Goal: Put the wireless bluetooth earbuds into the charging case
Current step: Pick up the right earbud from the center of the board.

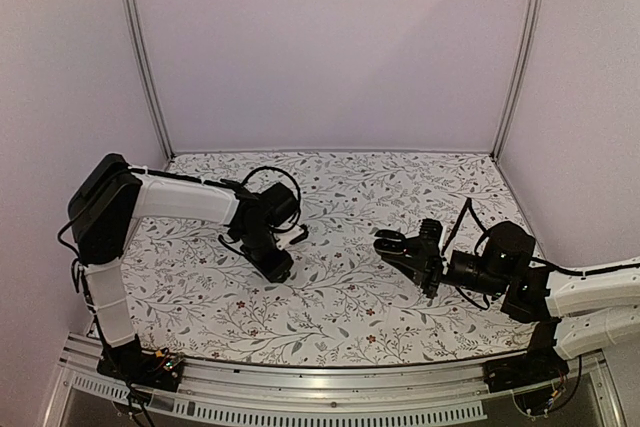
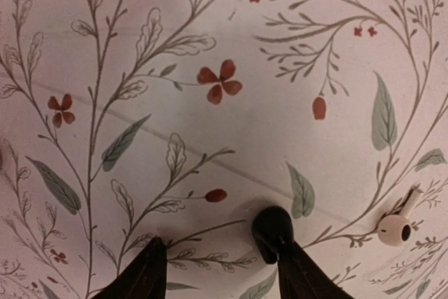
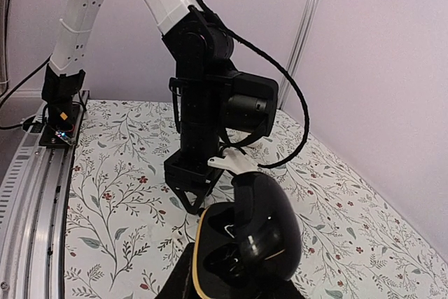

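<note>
My left gripper (image 2: 220, 260) points down at the flowered cloth and is open. A black earbud (image 2: 273, 232) lies on the cloth against the tip of its right finger (image 2: 304, 274), while the left finger stands well apart from it. A white stemmed earbud (image 2: 396, 226) lies off to the right. From above, the left gripper (image 1: 278, 265) is left of centre. My right gripper (image 1: 405, 249) is shut on the charging case (image 3: 248, 243), a glossy black shell held above the cloth. Its lid is up and its wells face the right wrist camera. The case hides most of the right fingers.
The left arm's wrist and cable (image 3: 210, 103) stand just beyond the case in the right wrist view. Lilac walls and metal posts (image 1: 140, 47) close in the table on three sides. An aluminium rail (image 1: 300, 387) runs along the near edge.
</note>
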{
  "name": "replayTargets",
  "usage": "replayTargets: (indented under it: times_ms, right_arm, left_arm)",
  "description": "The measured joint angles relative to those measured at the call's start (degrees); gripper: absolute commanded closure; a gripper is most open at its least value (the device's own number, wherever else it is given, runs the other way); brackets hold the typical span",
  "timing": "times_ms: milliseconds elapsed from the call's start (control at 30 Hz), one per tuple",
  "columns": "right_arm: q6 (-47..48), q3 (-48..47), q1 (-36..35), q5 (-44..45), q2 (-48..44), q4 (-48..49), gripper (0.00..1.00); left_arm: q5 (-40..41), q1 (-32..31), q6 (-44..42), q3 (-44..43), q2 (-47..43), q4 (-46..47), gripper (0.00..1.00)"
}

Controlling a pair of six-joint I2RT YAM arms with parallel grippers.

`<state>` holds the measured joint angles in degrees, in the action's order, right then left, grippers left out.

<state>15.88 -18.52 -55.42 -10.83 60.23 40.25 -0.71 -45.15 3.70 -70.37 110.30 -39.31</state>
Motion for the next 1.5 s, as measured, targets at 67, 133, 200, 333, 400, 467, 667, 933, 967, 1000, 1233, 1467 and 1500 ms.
replayTargets:
  times_ms: [67, 133, 200, 333, 400, 467, 667, 933, 967, 1000, 1233, 1467, 1500]
  right_arm:
    - [0.0, 0.0, 0.0, 0.0, 0.0, 0.0, 1.0]
    - [0.0, 0.0, 0.0, 0.0, 0.0, 0.0, 1.0]
    - [0.0, 0.0, 0.0, 0.0, 0.0, 0.0, 1.0]
    - [0.0, 0.0, 0.0, 0.0, 0.0, -0.02, 1.0]
    - [0.0, 0.0, 0.0, 0.0, 0.0, -0.07, 1.0]
    - [-0.02, 0.0, 0.02, 0.0, 0.0, -0.09, 1.0]
    - [-0.07, 0.0, 0.17, 0.0, 0.02, -0.46, 1.0]
    - [-0.44, 0.0, 0.33, 0.61, -0.39, -1.73, 1.0]
    - [-0.46, 0.0, 0.33, 0.76, -0.66, -1.9, 1.0]
    - [-0.48, 0.0, 0.33, 0.85, -0.83, -1.92, 1.0]
    - [-0.72, 0.0, 0.33, 1.09, -1.03, -2.19, 1.0]
    - [-0.87, 0.0, 0.33, 1.18, -1.03, -2.43, 1.0]
    - [-0.87, 0.0, 0.33, 1.22, -1.03, -2.51, 1.0]
  left_arm:
    - [1.25, 0.22, 0.04, 0.0, 0.0, -0.33, 0.51]
    - [2.32, 0.44, -0.2, 0.02, 0.0, -0.7, 0.52]
    - [2.97, 0.55, -0.37, 0.02, 0.0, -0.74, 0.54]
    - [2.71, 0.57, -1.7, 0.02, -0.07, -0.76, 0.56]
    - [2.21, 0.42, -3.17, 0.02, -0.15, -1.09, 0.56]
    - [1.33, 0.2, -4.44, -0.13, -0.2, -1.99, 0.57]
    - [-0.37, -0.24, -7.26, -5.9, 0.42, -7.37, 0.63]
    - [-1.77, -1.36, -8.94, -12.61, 5.2, -10.03, 0.71]
    - [-1.86, -1.53, -9.07, -12.85, 5.84, -10.47, 0.71]
    - [-1.86, -1.66, -9.09, -13.05, 6.36, -10.91, 0.72]
    - [-1.55, -2.05, -9.27, -15.63, 9.11, -13.27, 0.78]
    - [-1.29, -2.05, -9.55, -17.88, 10.23, -14.25, 0.8]
    - [-1.18, -2.05, -9.55, -17.97, 10.45, -14.43, 0.8]
